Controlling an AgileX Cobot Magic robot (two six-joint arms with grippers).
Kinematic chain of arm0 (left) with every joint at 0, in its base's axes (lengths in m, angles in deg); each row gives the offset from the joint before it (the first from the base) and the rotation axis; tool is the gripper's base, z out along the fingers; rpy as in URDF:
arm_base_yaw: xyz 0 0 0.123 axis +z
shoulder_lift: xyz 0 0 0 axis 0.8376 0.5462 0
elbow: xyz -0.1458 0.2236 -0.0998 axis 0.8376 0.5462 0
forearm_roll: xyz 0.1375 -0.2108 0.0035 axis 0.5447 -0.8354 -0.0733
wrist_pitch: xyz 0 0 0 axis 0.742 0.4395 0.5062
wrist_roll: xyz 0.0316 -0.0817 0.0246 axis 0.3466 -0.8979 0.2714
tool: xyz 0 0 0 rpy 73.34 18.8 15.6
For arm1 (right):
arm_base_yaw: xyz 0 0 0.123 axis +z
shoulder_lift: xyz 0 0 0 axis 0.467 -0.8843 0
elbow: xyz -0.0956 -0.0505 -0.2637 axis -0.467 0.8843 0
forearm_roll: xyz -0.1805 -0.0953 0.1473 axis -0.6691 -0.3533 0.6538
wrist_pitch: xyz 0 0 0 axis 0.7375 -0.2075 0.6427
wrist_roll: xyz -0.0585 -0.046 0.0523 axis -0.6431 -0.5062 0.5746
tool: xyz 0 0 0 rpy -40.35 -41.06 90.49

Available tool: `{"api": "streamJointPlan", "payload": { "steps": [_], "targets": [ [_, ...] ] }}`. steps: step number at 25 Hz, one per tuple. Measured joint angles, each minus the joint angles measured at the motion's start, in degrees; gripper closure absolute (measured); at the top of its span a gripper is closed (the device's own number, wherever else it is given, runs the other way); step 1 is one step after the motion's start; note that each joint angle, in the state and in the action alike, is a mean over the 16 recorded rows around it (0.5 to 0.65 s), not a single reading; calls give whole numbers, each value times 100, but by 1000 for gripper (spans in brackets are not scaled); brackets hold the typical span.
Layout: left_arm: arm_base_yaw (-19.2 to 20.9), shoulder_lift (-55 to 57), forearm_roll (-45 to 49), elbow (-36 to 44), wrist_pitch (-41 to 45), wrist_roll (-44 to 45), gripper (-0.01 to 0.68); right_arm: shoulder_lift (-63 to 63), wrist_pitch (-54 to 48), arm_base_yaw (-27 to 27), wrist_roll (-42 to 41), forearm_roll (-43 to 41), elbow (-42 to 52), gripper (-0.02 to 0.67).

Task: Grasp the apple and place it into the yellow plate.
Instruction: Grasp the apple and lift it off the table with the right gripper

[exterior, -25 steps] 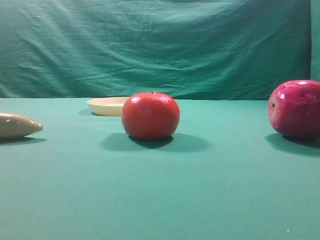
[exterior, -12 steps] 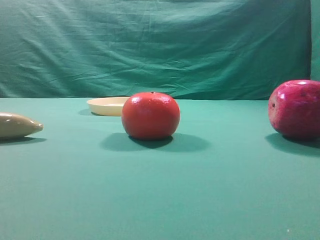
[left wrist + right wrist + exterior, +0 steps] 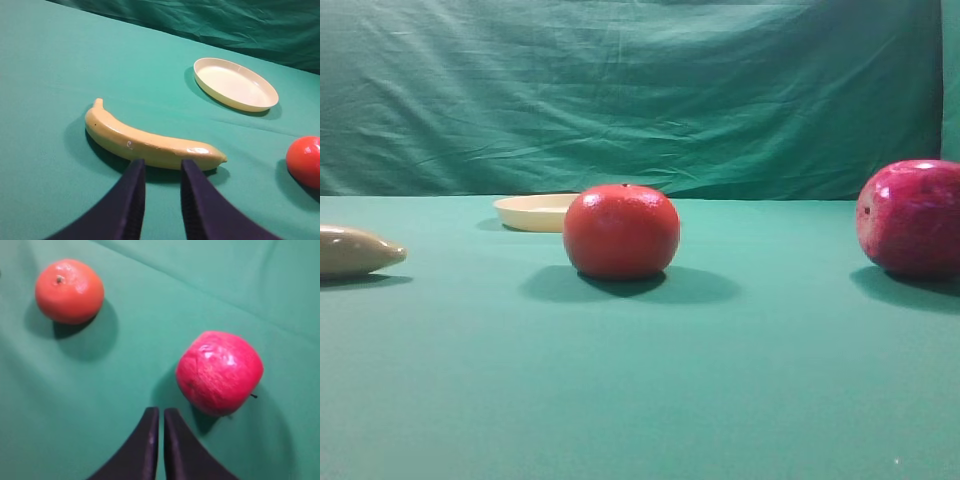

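- At the lower edge of the right wrist view: the right gripper (image 3: 158, 440), its dark jaws drawn nearly together with only a thin slit between them, holding nothing and hanging above bare cloth.
- Just beyond and to the right of those tips: the apple (image 3: 219, 372), resting on the green tablecloth (image 3: 150, 305), apart from the jaws.
- Handling, as a judgement: the apple's glossy, mottled skin looks rigid and smooth — probably slippery. Its roundness favours a hold across the widest middle, jaws on opposite flanks; they must first spread well wider than they stand now.
- Farther out, upper left: the orange-red fruit (image 3: 69, 290), well apart from the apple.
- Left wrist view: the left gripper (image 3: 159, 200), jaws parted by a narrow gap and empty, poised just short of the banana (image 3: 150, 144); beyond lies the yellow plate (image 3: 235, 84), empty.
- View comparison: the plate is absent from the right wrist view, and the exterior view shows only its left part, the rest hidden behind the red fruit — neither gripper appears there. The apple sits at that view's right edge.
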State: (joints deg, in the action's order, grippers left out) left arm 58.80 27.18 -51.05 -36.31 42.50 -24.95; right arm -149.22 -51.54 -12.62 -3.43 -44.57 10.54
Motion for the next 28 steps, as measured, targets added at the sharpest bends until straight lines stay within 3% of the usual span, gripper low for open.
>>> {"api": "streamJointPlan", "payload": {
  "steps": [15,19,28],
  "targets": [
    [0,0,0,0,0,0,516,-822,40,5,-227,-184,-632,50],
    [0,0,0,0,0,0,516,-1142,111,5,-240,-226,-653,4],
    [0,0,0,0,0,0,516,-2003,412,5,-243,-305,-655,16]
  ]
}}
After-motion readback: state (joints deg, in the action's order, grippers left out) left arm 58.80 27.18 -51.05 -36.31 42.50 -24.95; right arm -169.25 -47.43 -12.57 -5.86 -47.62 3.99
